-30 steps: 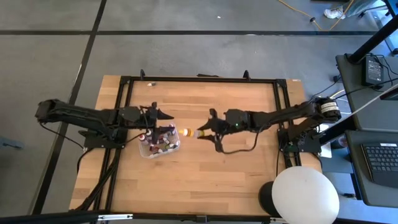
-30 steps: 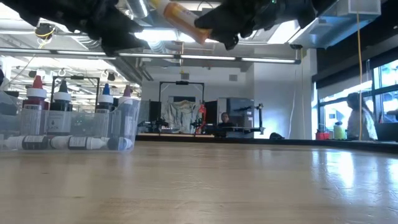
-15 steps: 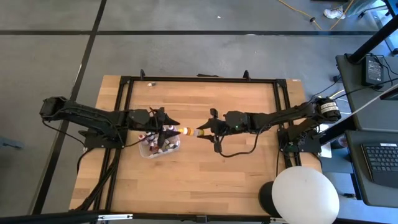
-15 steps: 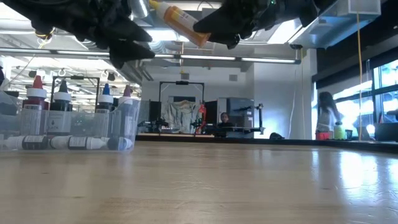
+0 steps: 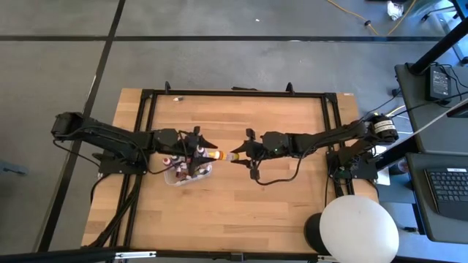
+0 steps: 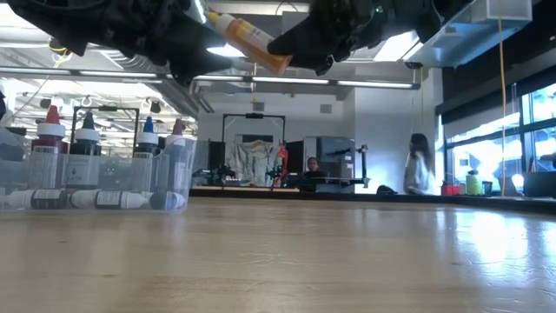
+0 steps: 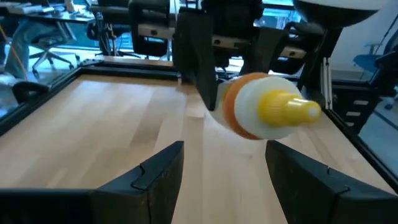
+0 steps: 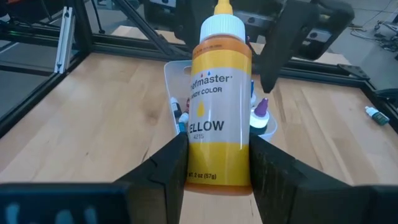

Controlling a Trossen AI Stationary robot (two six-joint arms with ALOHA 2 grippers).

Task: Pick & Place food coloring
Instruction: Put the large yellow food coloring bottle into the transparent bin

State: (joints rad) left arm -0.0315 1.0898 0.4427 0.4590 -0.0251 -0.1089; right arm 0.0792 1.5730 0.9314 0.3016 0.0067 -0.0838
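Yellow bottle [image 5: 221, 155] is tilted, cap up toward left hand [image 5: 202, 154]

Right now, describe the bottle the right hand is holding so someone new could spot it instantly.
Above the middle of the wooden table, just right of the clear tray of small bottles, the right hand grips a yellow bottle. It is raised and about the same size as the tray's upright bottles, with a white cap and yellow nozzle.

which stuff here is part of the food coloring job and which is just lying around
Part of the job:
yellow bottle, held by the right gripper
left gripper, open at its cap
bottles in the clear tray

Just lying about:
small bottle by the table edge
white round object
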